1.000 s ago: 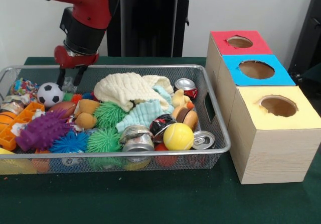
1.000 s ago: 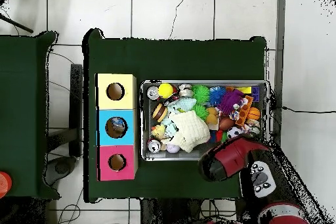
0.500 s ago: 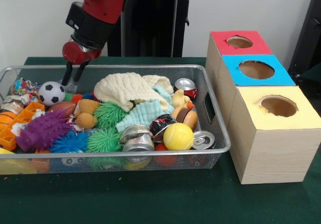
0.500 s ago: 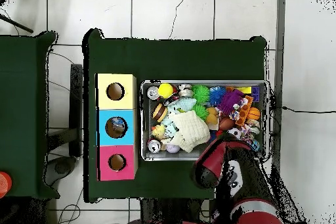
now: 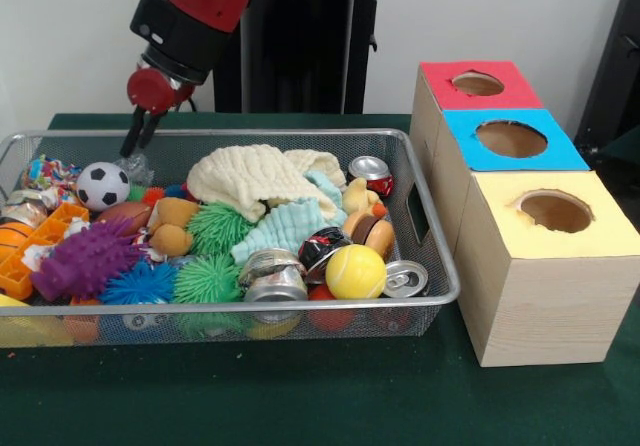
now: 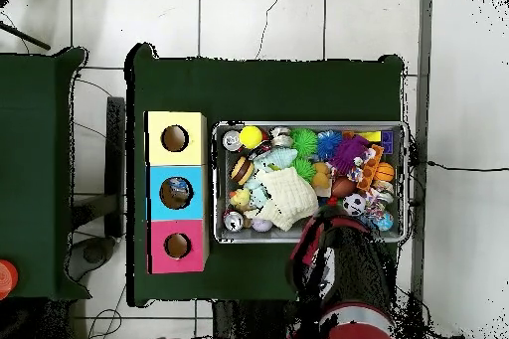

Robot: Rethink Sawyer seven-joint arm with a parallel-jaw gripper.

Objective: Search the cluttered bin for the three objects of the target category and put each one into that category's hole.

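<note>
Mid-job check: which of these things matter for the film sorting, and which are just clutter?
For the job: bin; clear film piece by the gripper; blue box's hole.

Just lying about: soccer ball; cream cloth; yellow ball; drink can; red-topped box; yellow-topped box.

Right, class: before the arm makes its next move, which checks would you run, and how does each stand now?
1. End effector clear of the soccer ball: ok, they are apart.
2. Clear film gripped: not yet; it shows just below the end effector.
3. Blue-topped box's hole unblocked: ok.
4. End effector over that hole: not ok; it hangs at the opposite end of the bin.
5. Other film pieces located in the clutter: cannot tell.
</note>
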